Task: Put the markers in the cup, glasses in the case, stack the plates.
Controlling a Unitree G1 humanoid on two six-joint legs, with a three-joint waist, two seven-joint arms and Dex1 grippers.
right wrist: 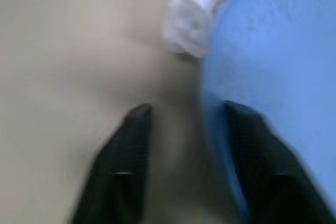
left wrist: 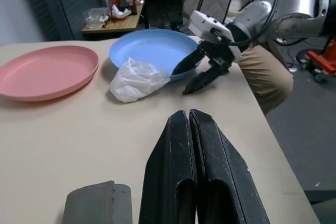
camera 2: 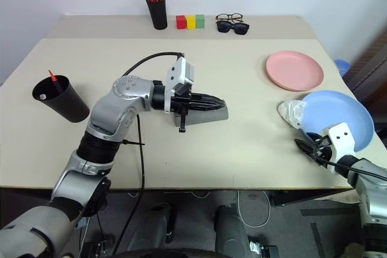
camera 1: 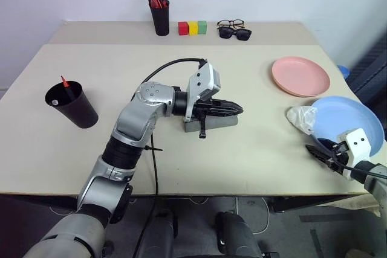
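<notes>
From the head view, the left hand (camera 1: 233, 109) has its fingers pressed together above the grey case (camera 1: 213, 125) in the middle of the tabletop (camera 1: 254, 149). The black cup (camera 1: 72, 106) with the markers (camera 1: 65, 86) stands far left.

In the left wrist view, the pink plate (left wrist: 44, 72) lies beside the blue plate (left wrist: 152, 51).

In the right wrist view, the right hand (right wrist: 186, 166) is spread around the blue plate's rim.

Grey case (camera 1: 219, 124) mostly hidden under left claw (camera 1: 237, 110); contents perhaps unreadable.

Even bright overhead light, soft shadows on the table (camera 1: 254, 143) — right wrist view heavily blurred.
</notes>
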